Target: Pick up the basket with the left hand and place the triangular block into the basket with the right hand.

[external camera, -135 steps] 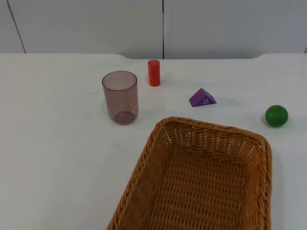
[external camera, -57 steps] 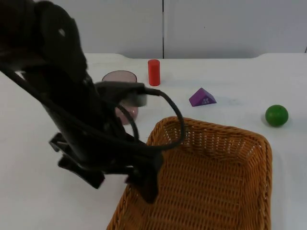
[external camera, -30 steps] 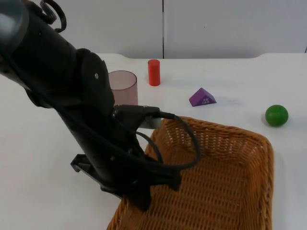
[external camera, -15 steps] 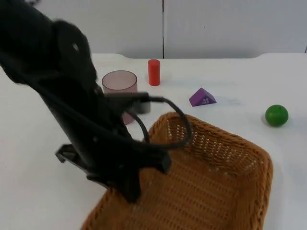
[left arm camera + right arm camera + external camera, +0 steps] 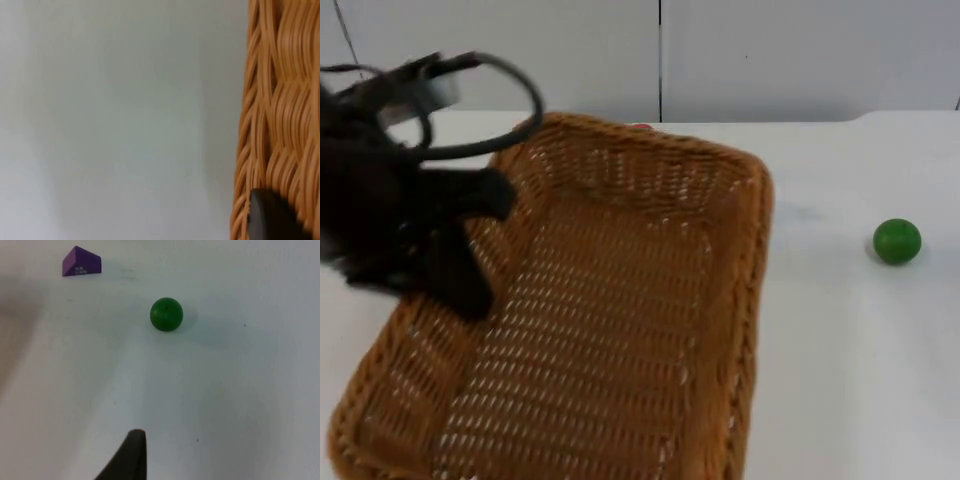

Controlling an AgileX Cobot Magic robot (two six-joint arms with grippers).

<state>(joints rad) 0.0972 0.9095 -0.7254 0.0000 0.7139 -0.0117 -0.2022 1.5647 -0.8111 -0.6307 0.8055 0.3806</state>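
- While the left tool (image 5: 460,285) clamps the wicker basket's (image 5: 620,300) left rim, the basket hangs tilted above the worktop (image 5: 840,350): the lifting step.
- The purple triangular block (image 5: 81,262) lies beyond the green ball (image 5: 166,314), toward the worktop's far edge.
- The right tool (image 5: 131,455), fingers' state unclear, hovers short of the ball; next it must reach the block.

We can read no words, brands or numbers anywhere. The purple triangular block (image 5: 81,263) carries a small pale marking on one face, but we cannot tell whether it is lettering or a pattern.
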